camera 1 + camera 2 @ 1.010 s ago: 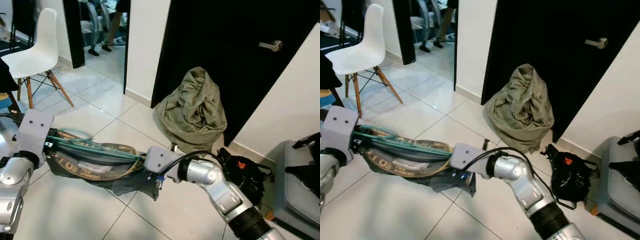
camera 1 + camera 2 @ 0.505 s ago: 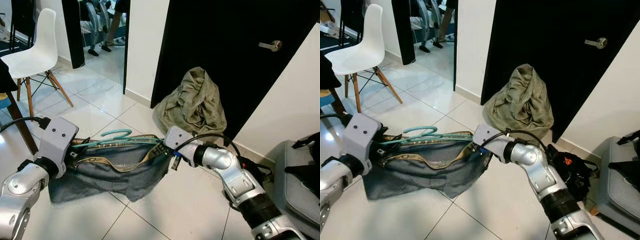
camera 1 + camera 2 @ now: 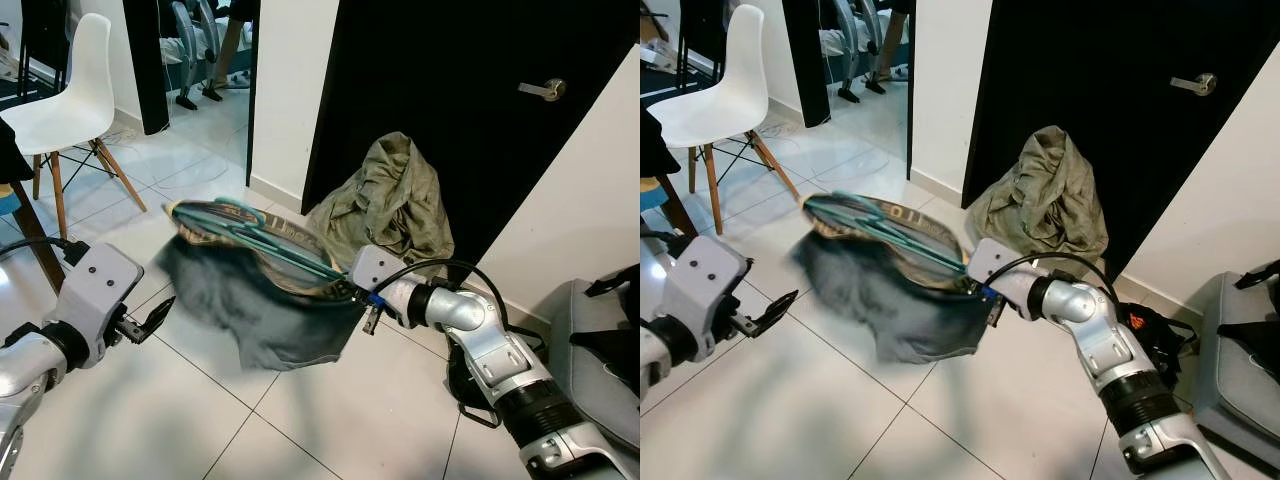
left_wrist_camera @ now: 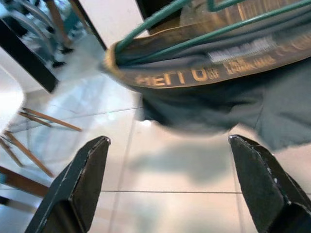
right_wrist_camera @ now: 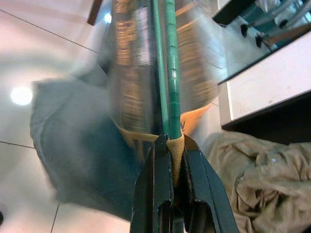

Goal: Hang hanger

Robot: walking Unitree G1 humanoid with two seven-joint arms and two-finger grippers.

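A home: tiled floor (image 3: 200, 420), black door (image 3: 480, 120), white chair (image 3: 70, 100), heaped laundry (image 3: 395, 210).

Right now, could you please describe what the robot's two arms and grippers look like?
Both arms are silver metal with black ribbed joint collars. Each wrist carries a pale grey boxy housing with small dark screw dots, fed by a black cable. The left gripper and right gripper each have two long black fingers, tapering toward the tips.

Right silver arm extends toward ten o'clock, its black two-fingered right gripper (image 5: 171, 145) clamped tight; left gripper (image 3: 150, 318), fingers spread, points toward two o'clock.
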